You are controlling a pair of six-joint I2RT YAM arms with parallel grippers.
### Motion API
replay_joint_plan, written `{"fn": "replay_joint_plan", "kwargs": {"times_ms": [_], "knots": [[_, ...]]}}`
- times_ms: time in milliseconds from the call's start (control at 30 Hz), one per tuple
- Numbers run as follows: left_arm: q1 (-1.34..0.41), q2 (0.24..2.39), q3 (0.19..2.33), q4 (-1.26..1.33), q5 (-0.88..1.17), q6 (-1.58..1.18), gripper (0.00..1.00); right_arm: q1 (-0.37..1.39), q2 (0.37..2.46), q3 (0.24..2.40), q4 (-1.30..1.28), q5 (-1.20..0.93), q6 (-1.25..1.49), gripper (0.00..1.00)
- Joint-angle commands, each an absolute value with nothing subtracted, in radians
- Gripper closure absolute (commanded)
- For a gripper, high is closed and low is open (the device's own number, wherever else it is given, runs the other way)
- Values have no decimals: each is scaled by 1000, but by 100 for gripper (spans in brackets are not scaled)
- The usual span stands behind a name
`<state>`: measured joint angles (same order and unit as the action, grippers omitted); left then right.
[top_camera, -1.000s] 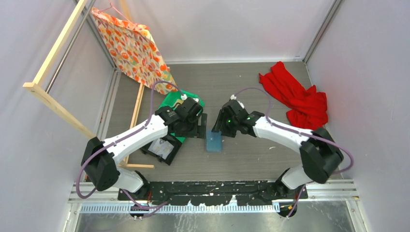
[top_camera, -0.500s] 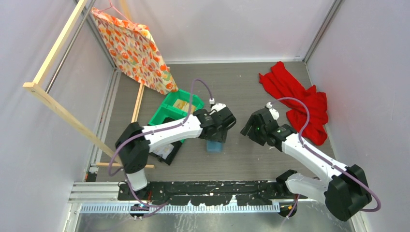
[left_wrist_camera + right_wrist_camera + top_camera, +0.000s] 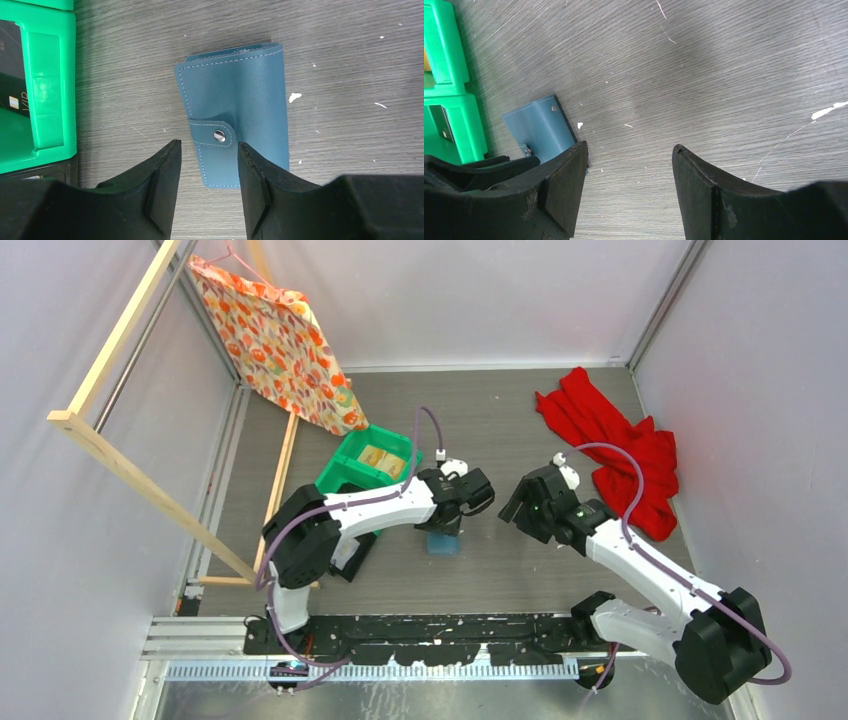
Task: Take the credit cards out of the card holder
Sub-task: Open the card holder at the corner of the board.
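The top view looks steeply down from above and behind the arm bases, far enough off to take in the whole table (image 3: 500, 420), with the card holder (image 3: 443, 542) near its middle. The left wrist view sits close over the card holder (image 3: 235, 110), facing down at a slight slant. The left claw (image 3: 207, 150) fills its bottom edge, and the green bin (image 3: 50, 90) lies left of the holder. The right wrist view looks down at a slant from farther off, with the card holder (image 3: 539, 127) left of the right claw (image 3: 629, 150). All three views share the holder, the bin's edge and the table around them.
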<state>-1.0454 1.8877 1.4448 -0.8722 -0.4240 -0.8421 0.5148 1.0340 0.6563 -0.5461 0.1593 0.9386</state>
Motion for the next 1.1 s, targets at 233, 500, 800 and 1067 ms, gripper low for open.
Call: {"fn": "replay_joint_plan", "kwargs": {"times_ms": [233,500,800,1067], "knots": [[-1049,1946,1513,-890,-497,-855,54,512,1073,637,-483,133,950,33],[-1049,1957,1519,-891,-492,-864,76,512,1077,642,-481,119,950,33],[-1049,1920,1503,-898,-495,-857,95,512,1097,600,-287,-112,904,26],[-1009,1778,1406,-762,-305,-787,100,511,1195,534,-30,-354,941,13]]}}
